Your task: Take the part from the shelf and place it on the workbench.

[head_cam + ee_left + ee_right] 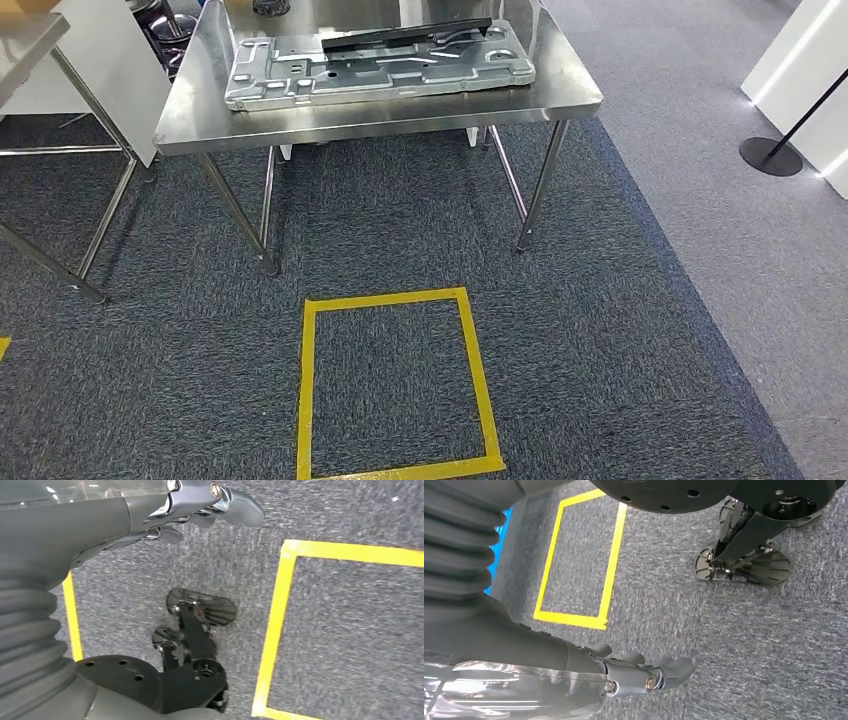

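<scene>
Steel workbench (pixel 400 110) carries the grey part (pixel 370 72); no writing legible.

Head forward-down; wrists floorward, close

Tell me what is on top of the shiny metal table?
A big grey metal plate lies flat on the table. A long black bar rests across the plate's back part. Whatever is under the plate is covered.
</scene>
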Action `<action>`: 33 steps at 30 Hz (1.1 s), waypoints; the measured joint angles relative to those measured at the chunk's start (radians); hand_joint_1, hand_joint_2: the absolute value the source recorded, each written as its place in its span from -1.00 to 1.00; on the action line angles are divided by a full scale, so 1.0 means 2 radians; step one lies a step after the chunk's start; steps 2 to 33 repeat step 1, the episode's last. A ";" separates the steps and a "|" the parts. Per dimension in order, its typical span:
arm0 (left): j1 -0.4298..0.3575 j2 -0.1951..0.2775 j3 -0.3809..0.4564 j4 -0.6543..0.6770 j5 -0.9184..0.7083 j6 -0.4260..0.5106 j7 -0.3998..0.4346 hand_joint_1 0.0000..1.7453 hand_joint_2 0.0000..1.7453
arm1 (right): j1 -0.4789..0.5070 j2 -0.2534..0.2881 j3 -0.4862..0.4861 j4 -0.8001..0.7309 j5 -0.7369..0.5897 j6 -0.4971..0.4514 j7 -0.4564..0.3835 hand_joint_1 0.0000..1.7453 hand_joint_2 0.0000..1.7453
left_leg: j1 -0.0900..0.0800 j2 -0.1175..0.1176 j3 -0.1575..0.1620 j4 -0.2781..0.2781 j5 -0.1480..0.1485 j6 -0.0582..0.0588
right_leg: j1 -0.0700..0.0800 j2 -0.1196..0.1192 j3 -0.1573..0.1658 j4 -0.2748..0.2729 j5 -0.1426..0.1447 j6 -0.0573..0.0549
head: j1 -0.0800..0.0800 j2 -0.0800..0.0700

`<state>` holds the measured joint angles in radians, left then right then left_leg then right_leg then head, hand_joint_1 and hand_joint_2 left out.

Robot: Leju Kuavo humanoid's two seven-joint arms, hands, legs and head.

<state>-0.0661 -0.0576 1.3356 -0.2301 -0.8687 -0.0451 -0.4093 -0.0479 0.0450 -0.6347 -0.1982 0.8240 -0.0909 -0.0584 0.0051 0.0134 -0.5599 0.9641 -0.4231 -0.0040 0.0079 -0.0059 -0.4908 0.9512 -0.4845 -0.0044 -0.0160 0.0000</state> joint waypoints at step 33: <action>0.001 0.000 -0.005 0.000 0.004 0.000 0.002 -1.00 1.00 | 0.001 0.000 0.001 0.000 -0.004 0.000 0.000 -1.00 -0.33 | 0.000 0.000 0.000 0.000 0.000 0.000 | 0.000 0.000 0.000 0.000 0.000 0.000 | 0.000 0.000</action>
